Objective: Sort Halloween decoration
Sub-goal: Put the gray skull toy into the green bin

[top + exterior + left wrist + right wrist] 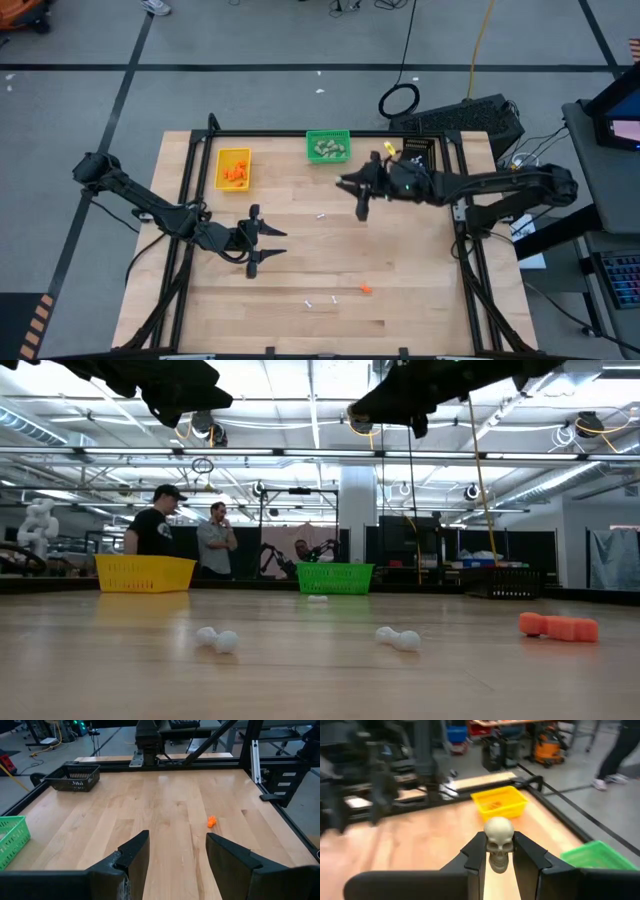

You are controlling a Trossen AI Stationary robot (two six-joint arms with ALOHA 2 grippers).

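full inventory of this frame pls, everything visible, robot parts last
yellow bin: 1, yellow, far left of table, orange bits inside
green bin: 1, green, far middle, beige lumps inside
black bin: 1, black, far right
white sticks: 3, white, one mid-table, two near front
orange piece: 1, orange, front right of centre
skull: 1, beige-grey, in right gripper
people: about 3, room behind
left gripper: open, empty, over table's left
right gripper: shut on skull

The left arm reaches in from the left edge of the high view toward the centre, its left gripper point(270, 243) low in the middle — fingers point(134, 855) spread apart, nothing between them. The right arm stretches in from the right, its right gripper point(358, 194) above centre — fingers point(476, 854) clamped on a beige skull point(498, 843).
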